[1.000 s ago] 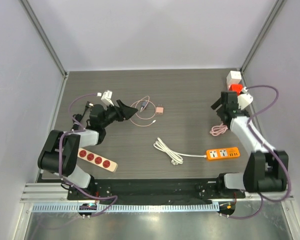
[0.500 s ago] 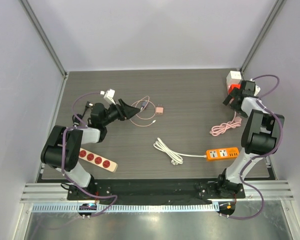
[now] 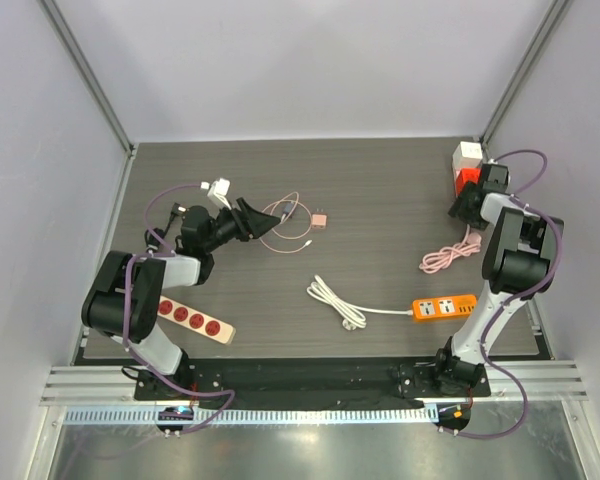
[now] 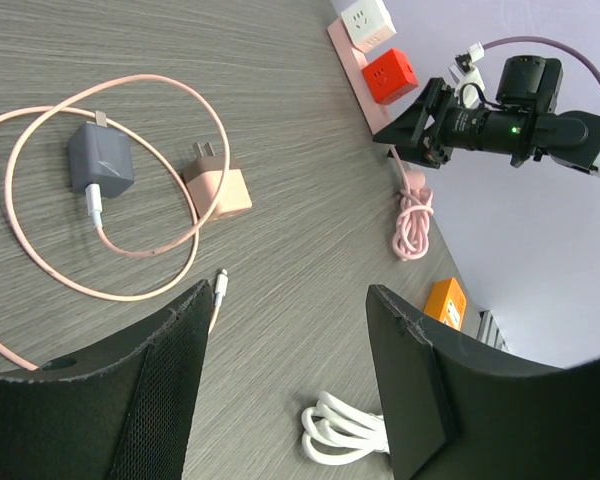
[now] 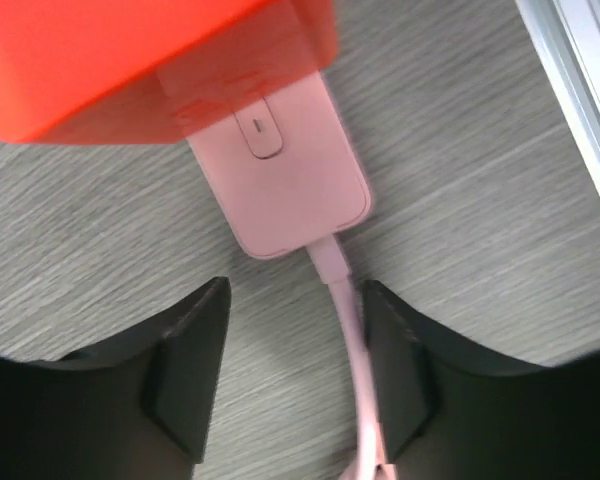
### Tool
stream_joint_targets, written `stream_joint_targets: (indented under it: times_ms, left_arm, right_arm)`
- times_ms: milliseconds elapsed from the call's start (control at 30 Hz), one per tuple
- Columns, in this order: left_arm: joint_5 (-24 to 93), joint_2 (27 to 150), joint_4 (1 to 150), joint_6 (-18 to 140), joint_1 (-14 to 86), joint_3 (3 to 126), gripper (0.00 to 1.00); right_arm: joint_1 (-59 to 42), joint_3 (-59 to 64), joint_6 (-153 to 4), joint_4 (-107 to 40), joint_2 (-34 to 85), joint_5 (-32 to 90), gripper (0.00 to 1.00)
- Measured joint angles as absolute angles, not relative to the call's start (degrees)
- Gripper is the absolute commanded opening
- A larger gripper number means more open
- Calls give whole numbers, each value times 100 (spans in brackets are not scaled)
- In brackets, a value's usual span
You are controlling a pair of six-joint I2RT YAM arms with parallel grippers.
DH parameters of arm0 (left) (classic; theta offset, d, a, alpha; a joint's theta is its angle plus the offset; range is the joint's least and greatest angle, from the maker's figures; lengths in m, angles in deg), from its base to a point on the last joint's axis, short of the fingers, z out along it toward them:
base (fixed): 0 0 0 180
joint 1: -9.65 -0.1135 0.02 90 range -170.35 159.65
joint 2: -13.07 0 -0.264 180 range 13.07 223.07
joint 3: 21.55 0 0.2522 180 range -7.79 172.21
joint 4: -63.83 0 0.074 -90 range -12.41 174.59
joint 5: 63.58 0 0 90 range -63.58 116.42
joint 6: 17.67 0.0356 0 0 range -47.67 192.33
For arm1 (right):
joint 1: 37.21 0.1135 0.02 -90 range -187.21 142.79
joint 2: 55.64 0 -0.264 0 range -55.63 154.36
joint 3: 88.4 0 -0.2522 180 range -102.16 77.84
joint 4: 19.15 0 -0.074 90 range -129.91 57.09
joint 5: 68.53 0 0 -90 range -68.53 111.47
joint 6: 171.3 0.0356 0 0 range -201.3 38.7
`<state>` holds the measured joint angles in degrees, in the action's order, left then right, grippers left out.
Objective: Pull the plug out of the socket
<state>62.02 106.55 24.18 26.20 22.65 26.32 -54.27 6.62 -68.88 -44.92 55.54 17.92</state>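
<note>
In the right wrist view a red cube plug sits in a pink power strip, and its pink cable (image 5: 352, 350) runs down toward me. My right gripper (image 5: 295, 300) is open just below the end of the strip. The cable passes between its fingers, close to the right one. From above, the right gripper (image 3: 467, 205) is at the red plug (image 3: 468, 178) in the far right corner, hiding the end of the strip. My left gripper (image 3: 250, 215) is open and empty at the left, over the looped pink cable.
A white cube plug (image 3: 468, 153) stands behind the red one. The pink cable bundle (image 3: 442, 257) lies near the right edge, close to an orange power strip (image 3: 445, 307) and a coiled white cable (image 3: 335, 300). A looped pink cable with adapters (image 3: 285, 225) and a red-outlet strip (image 3: 195, 320) lie left.
My right arm has swung out to the far right corner, up to the red plug, and its jaws have narrowed. The left arm has barely moved.
</note>
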Motion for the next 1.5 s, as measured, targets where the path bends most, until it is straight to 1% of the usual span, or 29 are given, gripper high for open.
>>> stream_joint_targets:
  times_ms: [100, 133, 200, 233, 300, 600, 833, 1067, 1167, 1200, 1267, 1300, 1333, 1400, 1500]
  left_arm:
    - [6202, 10655, 2418, 2620, 2265, 2632, 63]
    - [6202, 10655, 2418, 2620, 2265, 2632, 63]
    - [6202, 10655, 2418, 2620, 2265, 2632, 63]
    - [6202, 10655, 2418, 2622, 2263, 2632, 63]
    - [6202, 10652, 2420, 2622, 2263, 2632, 62]
    - [6204, 10626, 2420, 2626, 2232, 2630, 61]
    - [6204, 10626, 2422, 2637, 2232, 2627, 60]
    - [6204, 10626, 2422, 2635, 2230, 2627, 60]
    - [6204, 10633, 2422, 2637, 2232, 2630, 60]
    - [6204, 10635, 2424, 2644, 2232, 2630, 60]
    - [6191, 10635, 2429, 2672, 2258, 2630, 61]
    - [6158, 10635, 2431, 2692, 2280, 2630, 62]
    - [6132, 10635, 2448, 2742, 2317, 2630, 63]
    - [6040, 10628, 2505, 2830, 2396, 2630, 63]
    - [5784, 10537, 2720, 3098, 2634, 2630, 64]
  right_arm:
    - [-5427, 668, -6822, -4525, 5552, 1794, 45]
    - [-5411, 673, -6787, -4531, 5552, 1785, 37]
    - [-5317, 684, -6695, -4549, 5545, 1755, 30]
    - [-5245, 690, -6619, -4564, 5541, 1750, 23]
    - [-5029, 725, -6446, -4573, 5513, 1711, 22]
    - [-3783, 1016, -5546, -4538, 5213, 1672, 22]
    - [-3189, 1556, -5329, -4406, 4807, 1672, 22]
    - [-2769, 2395, -5342, -4321, 4109, 1680, 25]
    - [-2703, 2618, -5347, -4358, 3845, 1700, 29]
    - [-2695, 2677, -5351, -4382, 3755, 1702, 37]
    - [-2679, 2730, -5358, -4511, 3565, 1687, 47]
    - [-2664, 2732, -5366, -4549, 3475, 1652, 58]
    - [-2657, 2730, -5364, -4557, 3390, 1626, 62]
    - [-2651, 2686, -5399, -4586, 3204, 1536, 68]
    - [-2780, 2424, -5380, -4612, 3110, 1578, 71]
